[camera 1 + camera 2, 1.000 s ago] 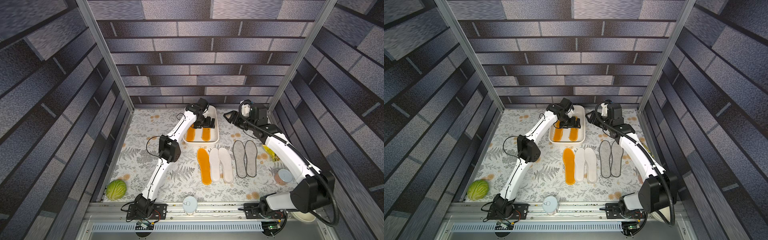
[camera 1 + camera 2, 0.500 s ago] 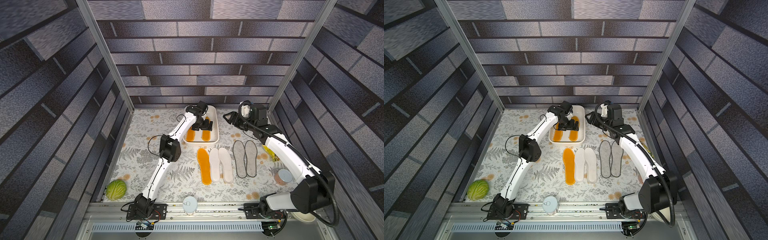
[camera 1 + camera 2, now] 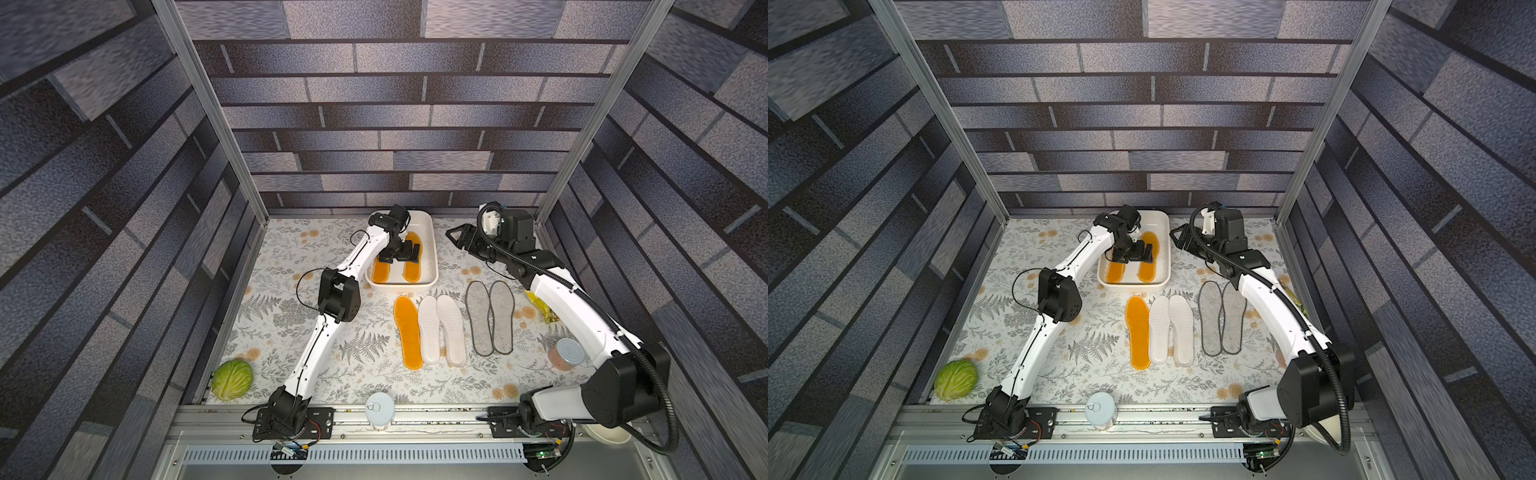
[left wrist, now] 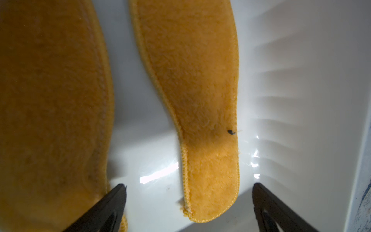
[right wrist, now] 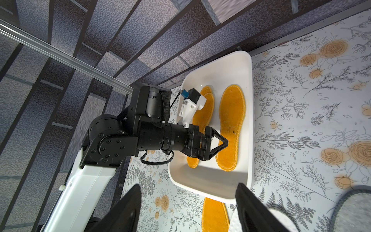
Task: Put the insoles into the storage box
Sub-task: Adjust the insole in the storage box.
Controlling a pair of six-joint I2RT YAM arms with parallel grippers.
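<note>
Left arm [image 3: 322,340], right arm [image 3: 577,309]: white shells, black screw-studded joints.
Conduit [image 3: 672,409]: ribbed black, trailing behind right wrist.
Left gripper [image 4: 188,185]: black triangular-frame fingers.

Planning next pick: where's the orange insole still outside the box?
In a top view the orange insole lies mid-table, just nearer the robot than the storage box, leftmost in the row, beside a white insole.

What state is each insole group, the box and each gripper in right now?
storage box: on the table, open-topped, partly filled.
orange insoles in the box: lying flat, side by side, ungripped.
orange insole on the table: flat, outside the box.
white insoles: flat on the table, side by side.
grey insoles: flat on the table, side by side.
left gripper: open, empty, in the box.
right gripper: open, empty, beside the box.
</note>
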